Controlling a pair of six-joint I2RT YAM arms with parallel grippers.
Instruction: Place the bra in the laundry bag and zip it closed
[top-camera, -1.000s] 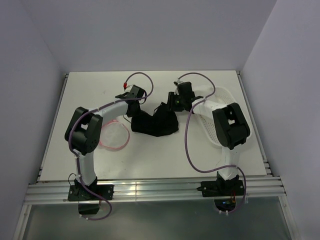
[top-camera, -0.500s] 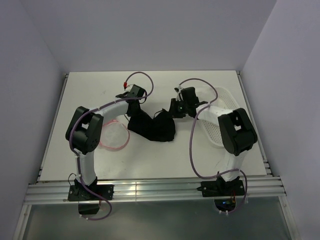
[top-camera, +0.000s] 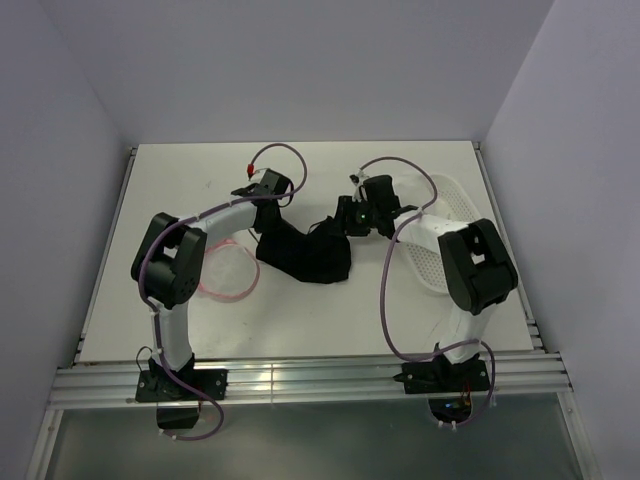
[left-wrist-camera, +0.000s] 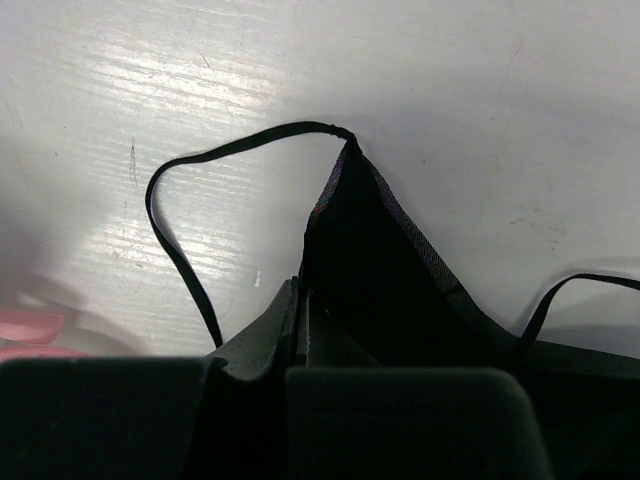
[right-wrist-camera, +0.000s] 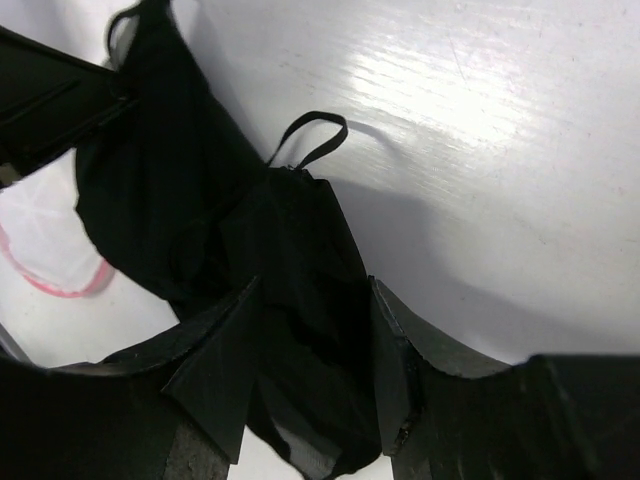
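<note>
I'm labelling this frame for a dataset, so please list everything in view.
bra: one, black, mid-table between the two grippers
laundry bag: one, translucent white with pink trim, flat on the table left of the bra
basket: one, white perforated, right side of the table
table: one, white
left gripper: one, black, shut on the bra's left end
right gripper: one, black, fingers apart around the bra's right end

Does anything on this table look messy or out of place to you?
Only the bra: it lies crumpled mid-table, pinched by the left gripper, with the right gripper astride its other side and thin straps trailing loose. The laundry bag lies flat to its left, apparently with nothing in it.
</note>
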